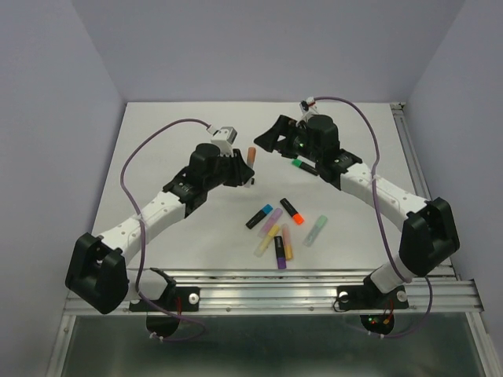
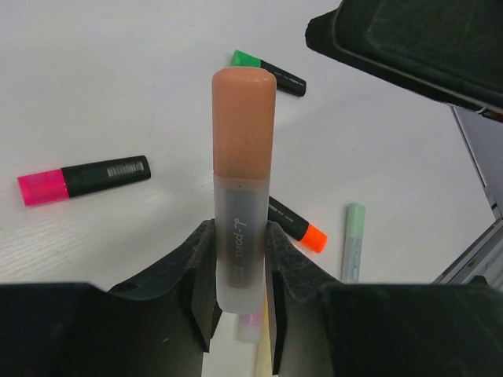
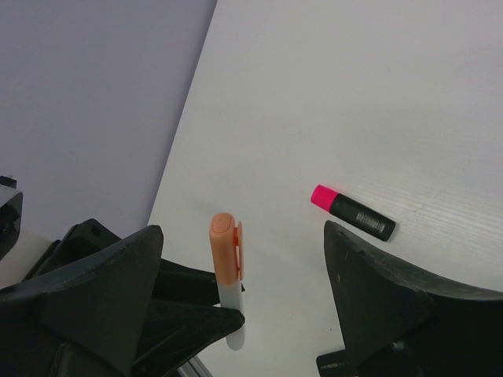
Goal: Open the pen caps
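In the overhead view the left arm stretches diagonally toward mid-frame. Its left gripper is clamped on the frosted translucent highlighter barrel, which juts out past the fingertips. The smooth, rounded peach-orange plastic cap sits on the barrel's far end, at the centre of the left wrist view. The right arm bends in from the right. The right gripper faces that cap with its matte black jaws spread wide, touching nothing. Black-barrelled and pastel highlighters lie on the white table, lower middle of the overhead view.

Enclosed on three sides by plain pale lilac walls. Floored by a matte white table, evenly lit from above, with only soft shadows. Edged at the near side and right by ribbed aluminium rails. Below these, a dark grey-green surface.
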`<state>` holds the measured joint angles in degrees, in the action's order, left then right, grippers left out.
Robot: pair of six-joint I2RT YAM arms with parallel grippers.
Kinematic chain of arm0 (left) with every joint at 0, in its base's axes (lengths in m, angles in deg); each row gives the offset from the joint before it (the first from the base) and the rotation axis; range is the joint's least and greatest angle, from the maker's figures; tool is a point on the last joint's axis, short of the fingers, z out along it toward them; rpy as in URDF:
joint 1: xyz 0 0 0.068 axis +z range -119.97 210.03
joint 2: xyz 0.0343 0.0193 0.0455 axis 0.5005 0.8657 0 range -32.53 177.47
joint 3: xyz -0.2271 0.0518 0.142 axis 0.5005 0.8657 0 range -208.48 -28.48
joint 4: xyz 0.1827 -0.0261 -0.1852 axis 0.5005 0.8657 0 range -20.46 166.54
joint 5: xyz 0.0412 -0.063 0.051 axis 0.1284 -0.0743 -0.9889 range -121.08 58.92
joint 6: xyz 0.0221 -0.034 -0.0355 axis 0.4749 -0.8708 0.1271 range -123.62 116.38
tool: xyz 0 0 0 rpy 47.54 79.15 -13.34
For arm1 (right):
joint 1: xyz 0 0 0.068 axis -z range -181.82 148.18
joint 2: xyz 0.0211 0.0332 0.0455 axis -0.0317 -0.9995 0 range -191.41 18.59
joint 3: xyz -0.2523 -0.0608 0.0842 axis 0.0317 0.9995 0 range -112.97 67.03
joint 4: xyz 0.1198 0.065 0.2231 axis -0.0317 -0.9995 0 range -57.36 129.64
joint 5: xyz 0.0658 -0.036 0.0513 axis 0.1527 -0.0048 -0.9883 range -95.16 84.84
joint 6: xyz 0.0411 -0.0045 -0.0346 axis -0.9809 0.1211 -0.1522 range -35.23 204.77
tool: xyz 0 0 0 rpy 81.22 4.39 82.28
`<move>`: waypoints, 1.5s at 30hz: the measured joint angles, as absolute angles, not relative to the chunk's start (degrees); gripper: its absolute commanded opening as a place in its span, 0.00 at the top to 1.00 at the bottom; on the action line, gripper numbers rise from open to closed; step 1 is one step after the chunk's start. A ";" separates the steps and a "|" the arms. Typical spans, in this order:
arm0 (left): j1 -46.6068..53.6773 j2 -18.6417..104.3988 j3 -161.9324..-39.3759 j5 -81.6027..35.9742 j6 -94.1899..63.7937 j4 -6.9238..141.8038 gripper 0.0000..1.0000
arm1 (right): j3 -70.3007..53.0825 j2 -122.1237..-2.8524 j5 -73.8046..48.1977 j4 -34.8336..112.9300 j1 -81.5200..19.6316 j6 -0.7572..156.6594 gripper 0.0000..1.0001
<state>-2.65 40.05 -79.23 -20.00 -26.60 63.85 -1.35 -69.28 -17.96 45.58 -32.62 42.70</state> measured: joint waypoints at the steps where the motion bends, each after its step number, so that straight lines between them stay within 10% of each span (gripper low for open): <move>1: -2.74 40.51 -79.68 -20.40 -26.62 63.85 1.00 | -2.23 -70.22 -17.50 45.32 -33.15 42.68 0.15; 13: -3.42 43.50 -82.24 -22.10 -26.62 63.85 1.00 | -4.61 -76.06 -17.63 45.16 -35.58 41.59 0.39; 25: -3.77 45.29 -83.16 -21.80 -26.67 64.16 1.00 | -5.33 -77.54 -17.72 44.70 -36.01 41.24 0.99; 45: -5.06 45.93 -79.68 -31.17 -30.23 58.45 1.00 | -23.19 -87.66 -9.68 25.82 -35.71 39.69 0.99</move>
